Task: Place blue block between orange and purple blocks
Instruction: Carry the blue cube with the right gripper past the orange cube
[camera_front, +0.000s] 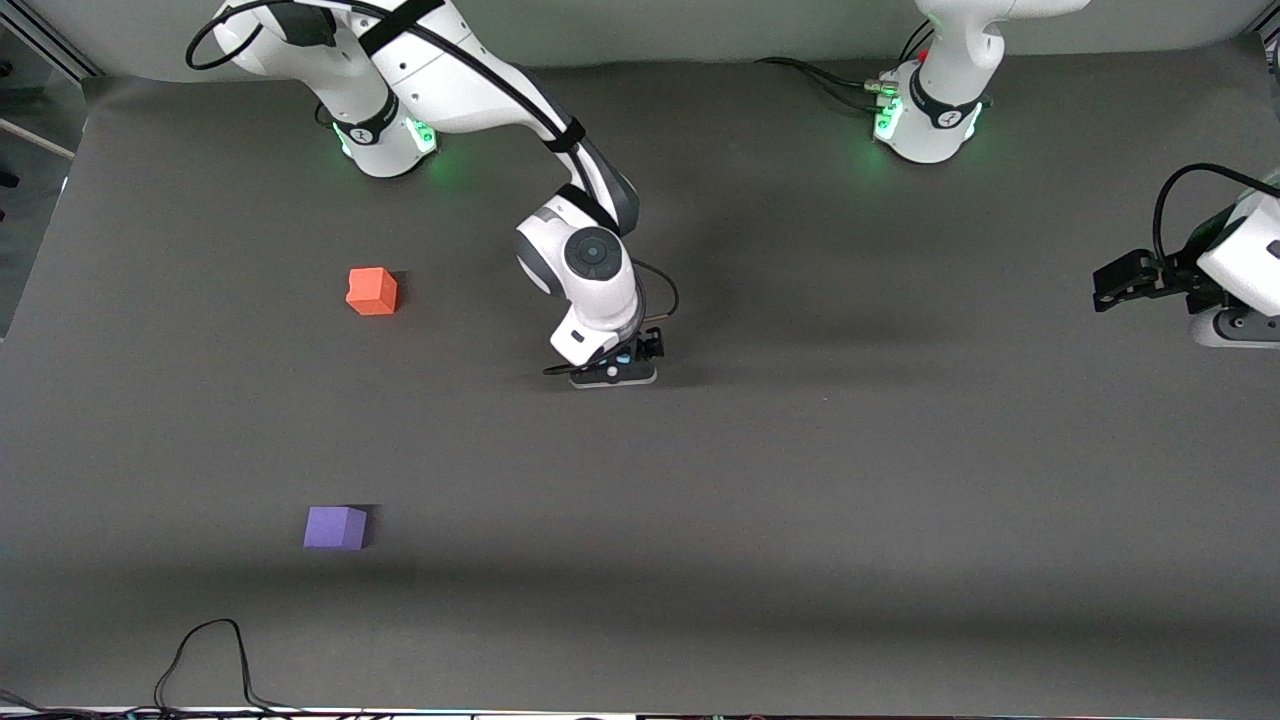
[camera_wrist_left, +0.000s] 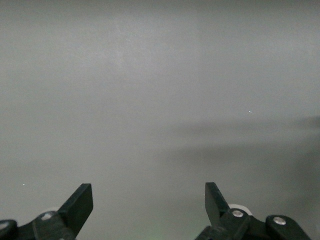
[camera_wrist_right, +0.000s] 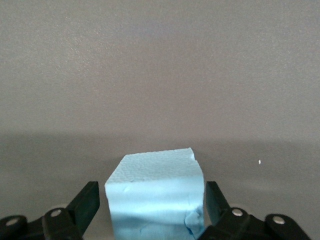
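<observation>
The blue block (camera_wrist_right: 155, 197) sits on the grey mat (camera_front: 800, 450) near the table's middle; only a sliver of it (camera_front: 623, 357) shows under the right hand in the front view. My right gripper (camera_front: 615, 368) is down at the mat with its fingers on either side of the blue block. It is open (camera_wrist_right: 151, 187), with a thin gap at each side. The orange block (camera_front: 372, 291) and the purple block (camera_front: 335, 527) lie toward the right arm's end, the purple one nearer the front camera. My left gripper (camera_front: 1105, 285) waits open (camera_wrist_left: 148, 187) and empty over the left arm's end.
A black cable (camera_front: 210, 660) loops on the mat at the front edge, nearer the camera than the purple block. The two arm bases (camera_front: 385, 140) (camera_front: 930, 125) stand along the back edge.
</observation>
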